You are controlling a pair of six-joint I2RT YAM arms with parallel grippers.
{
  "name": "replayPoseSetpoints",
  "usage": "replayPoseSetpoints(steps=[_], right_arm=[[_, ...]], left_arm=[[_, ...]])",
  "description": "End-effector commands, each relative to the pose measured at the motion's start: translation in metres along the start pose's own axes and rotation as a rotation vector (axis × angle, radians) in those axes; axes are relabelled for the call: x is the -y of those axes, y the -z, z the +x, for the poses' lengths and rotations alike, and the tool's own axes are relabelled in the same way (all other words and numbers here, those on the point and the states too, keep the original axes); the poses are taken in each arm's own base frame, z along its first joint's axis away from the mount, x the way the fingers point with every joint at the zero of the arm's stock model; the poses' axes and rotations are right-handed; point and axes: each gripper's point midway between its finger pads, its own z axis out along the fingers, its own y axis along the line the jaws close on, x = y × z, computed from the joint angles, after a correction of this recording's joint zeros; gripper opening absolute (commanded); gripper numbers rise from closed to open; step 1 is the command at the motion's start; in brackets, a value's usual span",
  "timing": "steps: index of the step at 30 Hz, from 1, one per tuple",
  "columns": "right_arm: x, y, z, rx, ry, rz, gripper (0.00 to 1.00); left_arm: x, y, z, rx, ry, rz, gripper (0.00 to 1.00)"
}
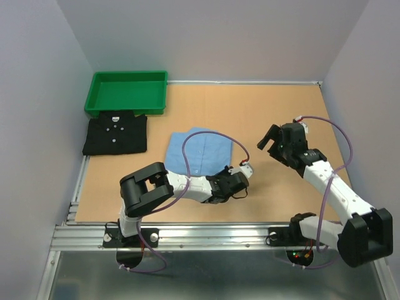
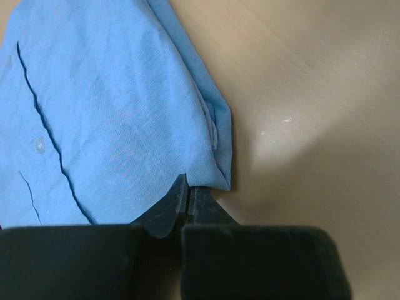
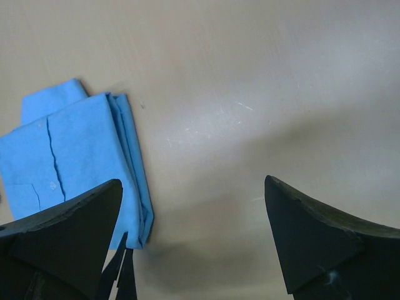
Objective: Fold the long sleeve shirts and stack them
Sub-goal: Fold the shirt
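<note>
The light blue shirt (image 1: 199, 150) lies folded into a rectangle in the middle of the table, button front up (image 2: 112, 106). My left gripper (image 2: 187, 186) is shut at the shirt's near right corner, its fingertips pinched together on the cloth's edge (image 1: 227, 170). Further back on the left, the black shirt (image 1: 115, 134) lies folded with its white buttons up, just in front of the tray. Off to the right, my right gripper (image 1: 271, 142) hangs open above bare table (image 3: 192, 184), apart from the blue shirt (image 3: 75, 156).
A green plastic tray (image 1: 128, 77) sits at the back left corner, touching the black shirt's far edge. Grey walls close in the table on the left, back and right. A metal rail runs along the near edge.
</note>
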Motion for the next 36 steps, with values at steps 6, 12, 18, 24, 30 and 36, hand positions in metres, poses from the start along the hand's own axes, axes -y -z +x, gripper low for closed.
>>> replayPoseSetpoints(steps=[6, 12, 18, 24, 30, 36], right_arm=[[-0.060, -0.037, 0.022, -0.259, -0.199, -0.252, 1.00], [-0.073, -0.058, 0.058, -0.396, -0.270, -0.363, 1.00], [-0.063, -0.070, 0.095, -0.474, -0.285, -0.346, 1.00], [-0.064, -0.075, 0.126, -0.528, -0.261, -0.356, 1.00], [-0.087, -0.081, 0.163, -0.604, -0.227, -0.423, 1.00], [-0.104, -0.091, 0.172, -0.598, -0.199, -0.461, 0.90]], left_arm=[[-0.004, 0.022, -0.019, 0.055, 0.167, 0.071, 0.00], [-0.005, 0.028, -0.027, 0.071, 0.219, 0.088, 0.00], [-0.012, 0.032, -0.037, 0.083, 0.283, 0.109, 0.00], [-0.014, 0.037, -0.045, 0.097, 0.313, 0.135, 0.00], [-0.009, 0.035, -0.052, 0.096, 0.328, 0.150, 0.00], [0.000, 0.039, -0.065, 0.106, 0.369, 0.212, 0.00]])
